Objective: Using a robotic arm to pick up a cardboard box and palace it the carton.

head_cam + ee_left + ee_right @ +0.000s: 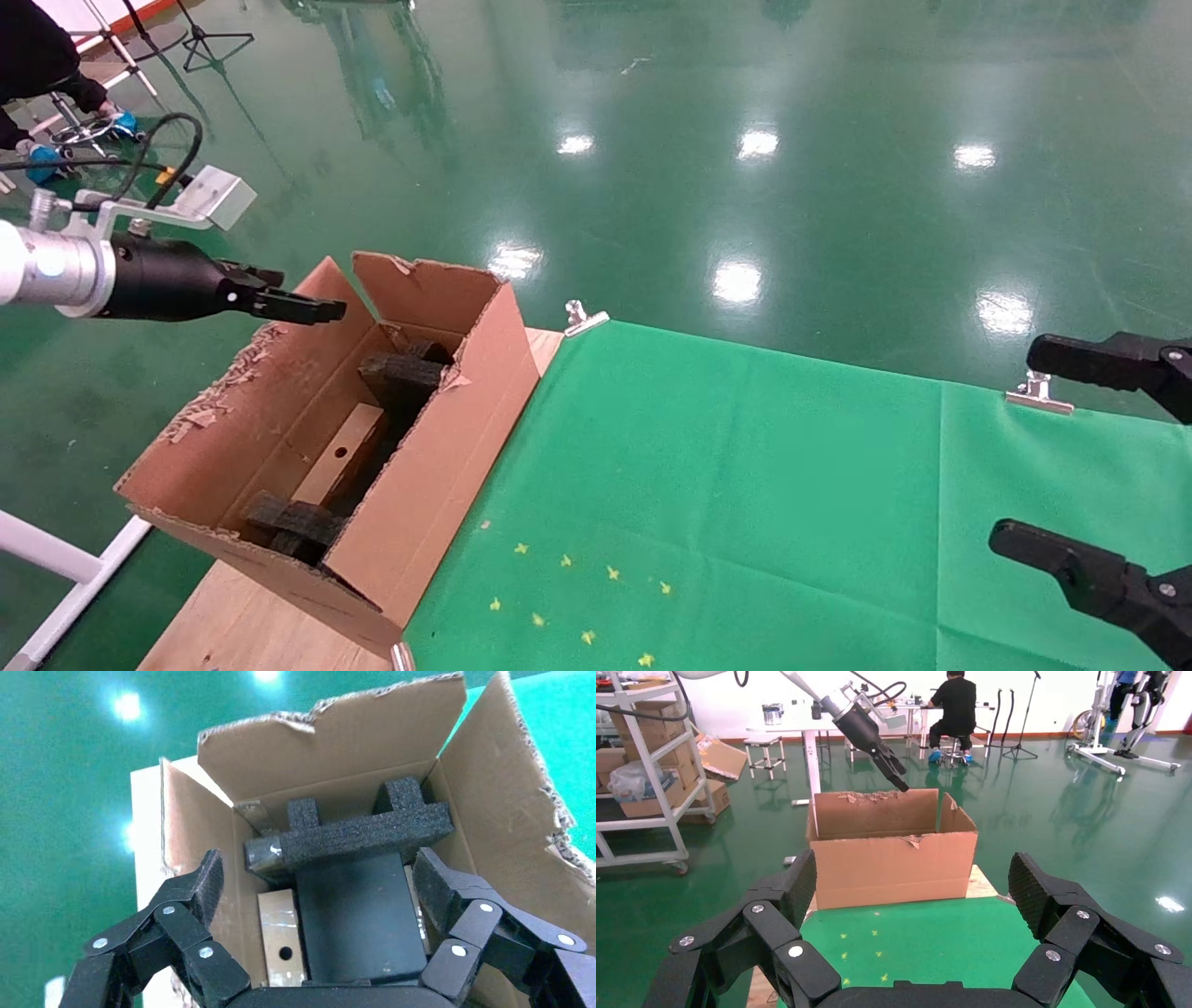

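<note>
The carton [438, 466] stands open on the table's left end, with torn flaps and black foam blocks [400, 373] inside. The slim cardboard box [354, 433], with its round hole, lies inside the carton beside the foam. In the left wrist view the box [280, 924] lies next to a dark flat block, under a foam piece [351, 836]. My left gripper [321, 309] is open and empty, above the carton's far left flap. It looks down into the carton [492, 797] between its fingertips [320, 881]. My right gripper [1034, 447] is open and empty at the table's right edge, facing the carton [891, 853].
A green cloth [745, 485] covers the table, held by metal clips [582, 319] and carrying small yellow star marks [568, 596]. Bare wood [251, 624] shows under the carton. A white frame [65, 568] stands at the lower left. Shelves [638, 776] and a seated person [954, 713] are far off.
</note>
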